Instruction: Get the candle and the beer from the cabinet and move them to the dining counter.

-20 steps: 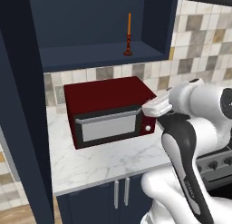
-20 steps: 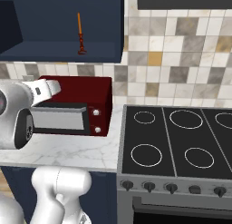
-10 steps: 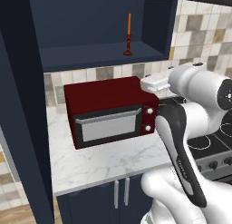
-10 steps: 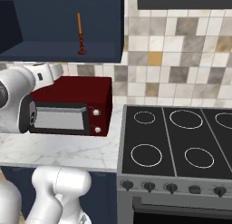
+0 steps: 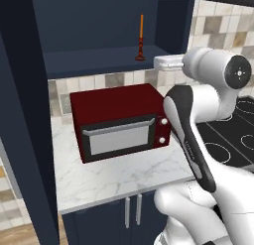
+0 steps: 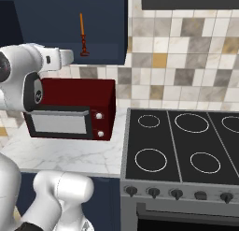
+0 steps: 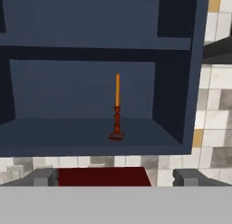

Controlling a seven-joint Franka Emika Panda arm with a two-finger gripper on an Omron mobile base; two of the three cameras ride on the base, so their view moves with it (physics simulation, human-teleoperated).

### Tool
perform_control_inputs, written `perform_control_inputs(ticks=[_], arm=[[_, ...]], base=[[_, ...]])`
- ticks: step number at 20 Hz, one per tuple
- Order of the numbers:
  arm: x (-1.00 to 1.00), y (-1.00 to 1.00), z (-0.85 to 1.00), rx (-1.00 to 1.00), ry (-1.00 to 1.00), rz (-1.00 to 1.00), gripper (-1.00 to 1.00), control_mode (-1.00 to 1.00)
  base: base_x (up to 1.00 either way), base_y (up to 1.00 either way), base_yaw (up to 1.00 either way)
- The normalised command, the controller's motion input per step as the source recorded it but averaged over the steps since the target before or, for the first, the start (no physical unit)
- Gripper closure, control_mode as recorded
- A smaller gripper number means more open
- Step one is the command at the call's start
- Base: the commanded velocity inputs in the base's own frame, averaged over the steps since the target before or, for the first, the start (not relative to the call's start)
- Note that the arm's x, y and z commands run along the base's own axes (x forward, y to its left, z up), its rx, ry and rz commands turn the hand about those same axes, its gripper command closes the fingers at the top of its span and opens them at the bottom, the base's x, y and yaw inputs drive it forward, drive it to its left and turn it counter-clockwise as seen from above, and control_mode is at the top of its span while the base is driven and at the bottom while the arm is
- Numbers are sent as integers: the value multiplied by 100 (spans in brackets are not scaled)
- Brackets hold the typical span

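No readable text, label, brand, number or sign in any view. Microwave (image 5: 120,121) front: two plain round knobs, no lettering legible. Stove (image 6: 186,146) front: row of dark knobs, markings too small to read. Wall tiles (image 6: 186,52): plain colour patches, unprinted.

White arm raised, elbow bent, wrist level, pincer (image 7: 116,177) spread wide, holding nothing

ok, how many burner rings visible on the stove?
5: on the stove in the right base view, three along the back, the rightmost cut by the frame edge, two in front. More may lie out of frame.
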Motion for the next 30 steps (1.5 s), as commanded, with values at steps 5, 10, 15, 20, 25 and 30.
perform_control_inputs(ticks=[5, 10, 15, 20, 25, 30], arm=[[39, 0, -4, 0, 0, -9, -100, -100], [30, 0, -10, 0, 0, -3, -100, -100], [33, 0, -15, 0, 0, 0, -100, -100], [36, 0, -14, 0, 0, 0, -100, -100], [44, 0, -7, 0, 0, 0, -100, -100], [51, 2, 0, 0, 0, 0, -100, -100]], base=[[0, 0, 0], [0, 0, 0], [0, 0, 0], [0, 0, 0], [0, 0, 0], [0, 0, 0]])
